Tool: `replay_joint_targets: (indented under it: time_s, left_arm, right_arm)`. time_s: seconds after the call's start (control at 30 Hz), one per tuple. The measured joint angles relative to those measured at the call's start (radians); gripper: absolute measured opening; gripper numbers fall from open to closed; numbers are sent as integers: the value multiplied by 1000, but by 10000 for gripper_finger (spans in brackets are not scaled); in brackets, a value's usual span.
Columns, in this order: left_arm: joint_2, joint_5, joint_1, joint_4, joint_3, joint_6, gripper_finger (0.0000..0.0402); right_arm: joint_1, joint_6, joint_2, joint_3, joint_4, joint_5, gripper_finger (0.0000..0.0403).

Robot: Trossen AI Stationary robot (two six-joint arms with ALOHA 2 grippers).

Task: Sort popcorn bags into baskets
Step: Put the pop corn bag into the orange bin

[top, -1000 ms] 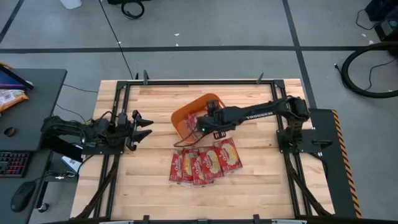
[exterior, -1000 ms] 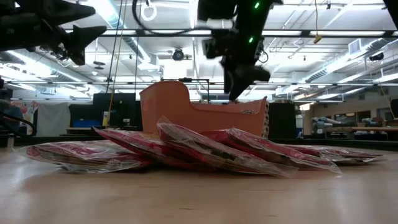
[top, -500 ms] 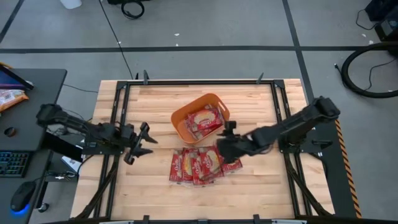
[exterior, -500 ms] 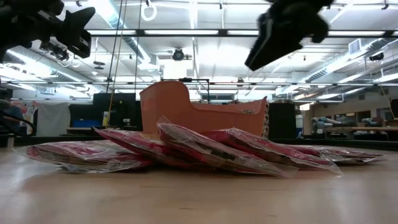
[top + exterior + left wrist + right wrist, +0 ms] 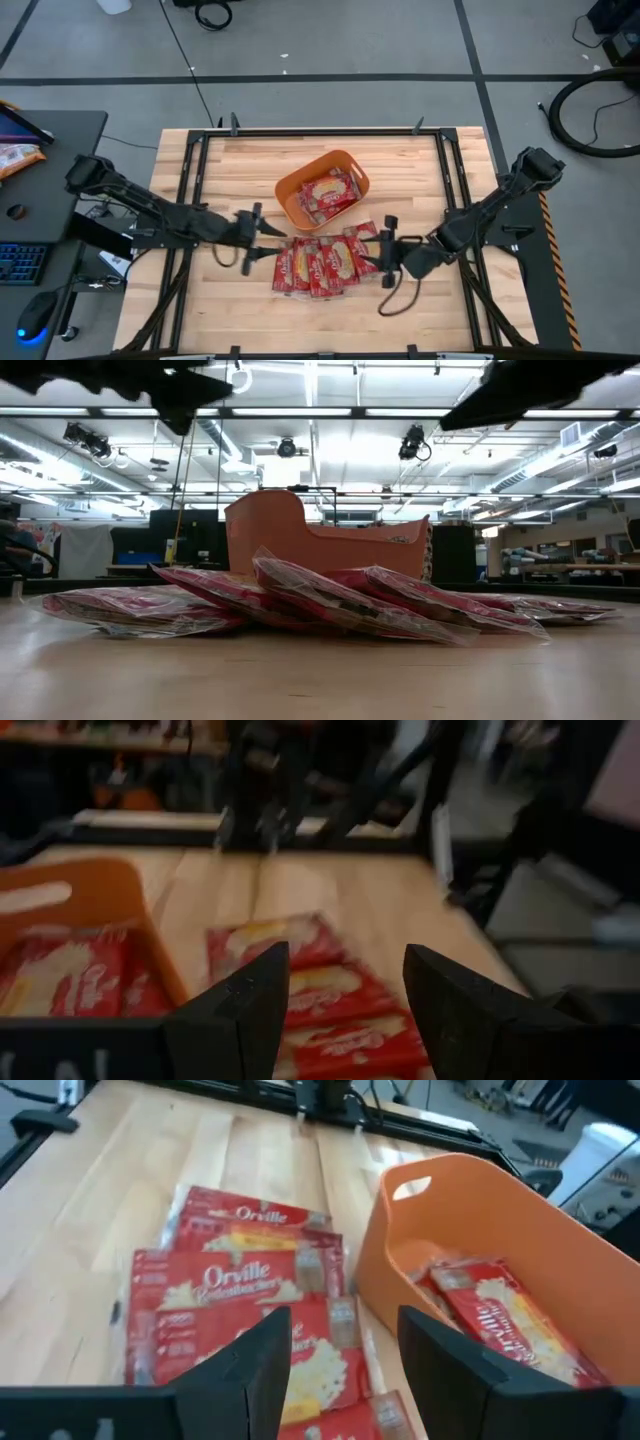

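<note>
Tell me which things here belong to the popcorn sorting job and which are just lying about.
Job:
- popcorn bags on the table
- popcorn bags in the basket
- orange basket
- left gripper, open, beside the pile
- right gripper, open, on the pile's other side

Lying about:
- keyboard and mouse on the side desk
- orange and white snack bag there too

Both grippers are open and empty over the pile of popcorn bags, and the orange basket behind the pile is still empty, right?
Not quite: the orange basket is not empty. The high view and the right wrist view show red popcorn bags lying inside it. The rest holds: the left gripper and right gripper are open and empty at the pile on the table.
</note>
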Motion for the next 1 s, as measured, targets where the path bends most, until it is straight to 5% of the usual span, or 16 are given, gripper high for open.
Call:
replay_joint_targets:
  time_s: [0.6,0.8,1.0]
  left_arm:
    - [612,-14,0,-653,640,32,201]
    - [751,-11,-6,-923,833,128,201]
    - [817,-16,-11,-1007,910,362,201]
  right_arm:
    - [108,-82,-143,-70,-131,86,187]
    - [105,-137,-257,-204,36,51,187]
    - [105,-215,-337,-283,183,-11,187]
